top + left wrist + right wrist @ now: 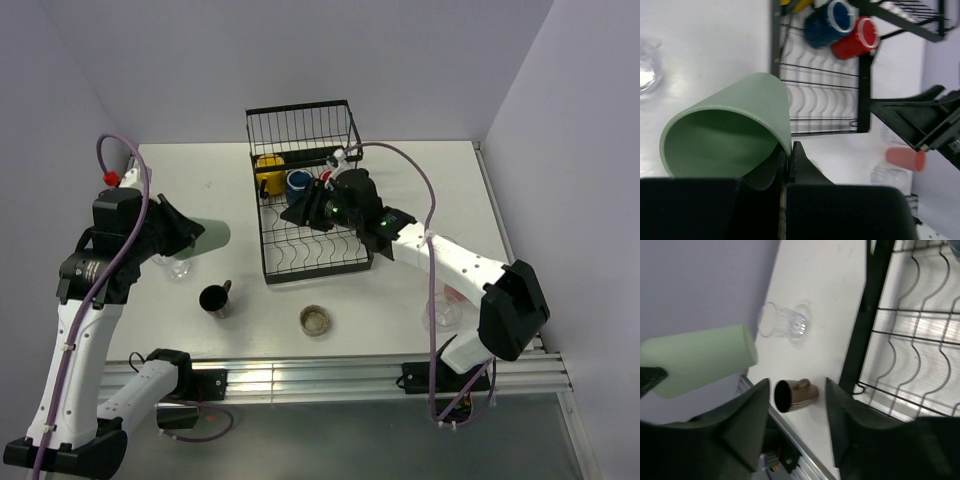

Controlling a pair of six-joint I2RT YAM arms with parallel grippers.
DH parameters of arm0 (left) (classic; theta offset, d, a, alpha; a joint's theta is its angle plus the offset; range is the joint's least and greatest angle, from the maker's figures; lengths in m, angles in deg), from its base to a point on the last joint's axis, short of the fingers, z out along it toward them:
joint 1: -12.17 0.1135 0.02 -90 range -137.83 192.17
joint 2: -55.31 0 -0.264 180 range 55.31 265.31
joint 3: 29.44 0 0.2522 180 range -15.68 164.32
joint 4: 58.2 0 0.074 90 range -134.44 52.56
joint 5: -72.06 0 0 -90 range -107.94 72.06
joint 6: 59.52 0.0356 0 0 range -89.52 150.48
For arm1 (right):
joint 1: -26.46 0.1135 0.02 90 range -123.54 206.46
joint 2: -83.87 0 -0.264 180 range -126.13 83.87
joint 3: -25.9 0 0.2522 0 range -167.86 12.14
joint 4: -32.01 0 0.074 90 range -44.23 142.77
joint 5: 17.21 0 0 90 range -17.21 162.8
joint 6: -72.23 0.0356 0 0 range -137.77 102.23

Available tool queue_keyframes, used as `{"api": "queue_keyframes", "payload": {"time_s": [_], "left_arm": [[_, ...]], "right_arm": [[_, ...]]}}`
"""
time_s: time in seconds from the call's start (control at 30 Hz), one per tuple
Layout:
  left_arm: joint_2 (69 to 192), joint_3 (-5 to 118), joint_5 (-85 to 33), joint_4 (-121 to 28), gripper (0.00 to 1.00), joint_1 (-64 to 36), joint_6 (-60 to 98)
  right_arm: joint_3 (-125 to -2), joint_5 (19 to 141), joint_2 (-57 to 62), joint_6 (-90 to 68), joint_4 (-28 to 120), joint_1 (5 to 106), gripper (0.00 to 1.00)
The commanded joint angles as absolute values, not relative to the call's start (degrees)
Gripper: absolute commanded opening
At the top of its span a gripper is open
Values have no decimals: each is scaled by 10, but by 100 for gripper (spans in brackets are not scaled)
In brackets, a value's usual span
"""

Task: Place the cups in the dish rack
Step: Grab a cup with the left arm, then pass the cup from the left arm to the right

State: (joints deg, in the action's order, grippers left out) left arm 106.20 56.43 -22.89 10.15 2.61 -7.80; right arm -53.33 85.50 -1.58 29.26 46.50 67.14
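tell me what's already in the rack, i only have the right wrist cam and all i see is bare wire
Observer: Three mugs lie at the far end of the rack: a yellow mug, a navy mug and a red mug.
Operator: who's got the green tumbler
Observer: The left gripper is shut on the green tumbler, pinching its rim.
Operator: any cups on my right
Observer: A pink tumbler and a clear glass sit close together on the table, right of the rack.
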Motion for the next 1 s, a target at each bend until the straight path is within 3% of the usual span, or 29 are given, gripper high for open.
{"api": "queue_keyframes", "payload": {"time_s": [0.0, 0.2, 0.37, 0.97], "left_arm": [[1049, 555, -332, -10, 0, 29, -72], [1032, 491, -460, -186, 0, 29, -114], [1025, 445, -546, -315, 0, 32, -157], [1038, 327, -692, -644, 0, 49, -343]], "right_arm": [[-580, 846, 31, 270, 476, 674, 59], [-596, 883, 57, 278, 472, 659, 85], [-593, 904, 85, 281, 473, 643, 98], [-537, 962, 136, 297, 409, 612, 100]]}}
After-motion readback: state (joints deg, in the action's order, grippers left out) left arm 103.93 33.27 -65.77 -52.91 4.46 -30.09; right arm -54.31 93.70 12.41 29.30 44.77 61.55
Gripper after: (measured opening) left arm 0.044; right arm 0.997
